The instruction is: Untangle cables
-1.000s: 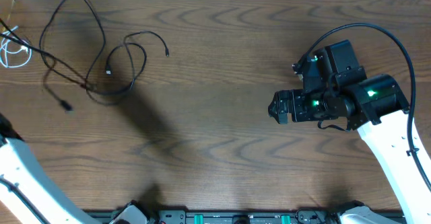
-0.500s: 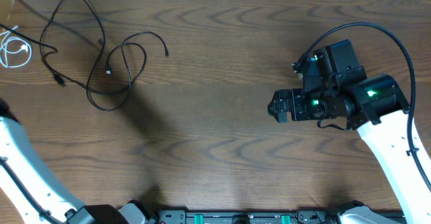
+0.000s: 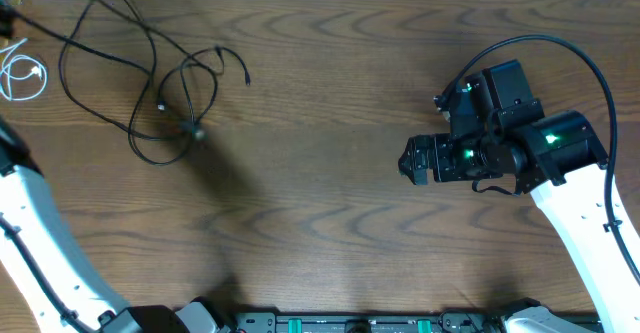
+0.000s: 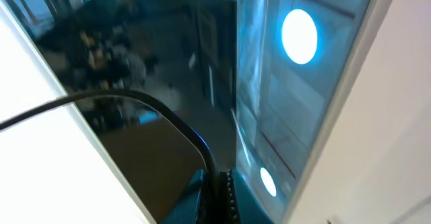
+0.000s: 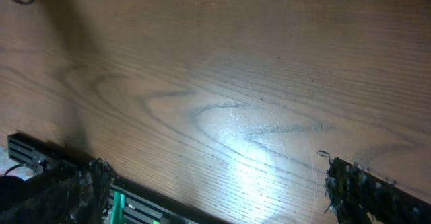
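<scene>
I have my left gripper [image 4: 217,187] pinched tight on a strand of the black cables [image 3: 157,78], which loop across the left end of the table [image 3: 330,243] beside the white cable [image 3: 20,75] coiled at that edge, while my right gripper [image 5: 215,190] gapes wide, holding nothing.

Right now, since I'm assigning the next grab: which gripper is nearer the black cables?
Left. The left gripper is clamped on a strand of the black cables; the right gripper hangs open over the table, well to their right.
</scene>
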Controlling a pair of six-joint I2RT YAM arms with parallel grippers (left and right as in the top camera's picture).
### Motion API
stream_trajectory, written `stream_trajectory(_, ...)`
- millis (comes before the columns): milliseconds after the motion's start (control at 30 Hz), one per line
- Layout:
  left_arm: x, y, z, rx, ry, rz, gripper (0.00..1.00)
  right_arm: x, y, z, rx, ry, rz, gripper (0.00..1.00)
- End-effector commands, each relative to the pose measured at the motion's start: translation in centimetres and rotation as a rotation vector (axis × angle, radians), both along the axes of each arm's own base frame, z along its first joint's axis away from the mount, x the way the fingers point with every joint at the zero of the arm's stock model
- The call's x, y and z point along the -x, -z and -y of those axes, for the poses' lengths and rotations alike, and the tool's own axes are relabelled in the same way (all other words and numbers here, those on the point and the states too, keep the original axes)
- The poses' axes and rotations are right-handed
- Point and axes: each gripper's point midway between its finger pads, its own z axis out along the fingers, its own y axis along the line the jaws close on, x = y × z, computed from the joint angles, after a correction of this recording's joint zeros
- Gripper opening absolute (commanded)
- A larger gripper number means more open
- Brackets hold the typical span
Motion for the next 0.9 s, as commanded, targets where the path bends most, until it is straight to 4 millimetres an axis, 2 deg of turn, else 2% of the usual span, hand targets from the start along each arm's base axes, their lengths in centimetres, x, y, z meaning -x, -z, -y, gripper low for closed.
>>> stream_trajectory(0, 1.4, -0.9, -2.6, -0.036, -0.100, 0.038, 0.08, 0.0, 0.0, -0.1, -0.004, -0.004, -0.002, 0.99)
stream_trajectory(133, 3.4, -1.6, -5.3, -0.075, -0.191, 0.070, 0.08, 0.0, 0.0, -0.1, -0.004, -0.004, -0.002, 0.99)
stream_trajectory(300, 5.1, -1.7, -7.4, -0.100, -0.258, 0.069, 0.08, -0.3, -0.1, -0.2, -0.009, -0.004, 0.011, 0.99)
stream_trajectory(433, 5.2, 0.0, -9.9, -0.078, -0.328, -0.003, 0.08, -0.5, -0.2, -0.3, -0.011, -0.004, 0.018, 0.99)
stream_trajectory(533, 4.7, 3.3, -12.5, -0.073, -0.401, -0.128, 0.08, -0.5, -0.2, -0.3, -0.012, -0.004, 0.019, 0.99)
stream_trajectory(700, 4.8, 11.0, -16.6, -0.096, -0.572, -0.399, 0.08, -0.6, -0.2, -0.3, -0.012, -0.004, 0.022, 0.99)
stream_trajectory(733, 5.2, 13.3, -17.7, -0.124, -0.635, -0.489, 0.08, -0.7, -0.2, -0.3, -0.014, -0.004, 0.025, 0.99)
stream_trajectory(867, 7.5, 19.3, -20.1, -0.172, -0.800, -0.760, 0.08, -0.9, -0.3, -0.4, -0.016, -0.004, 0.033, 0.99)
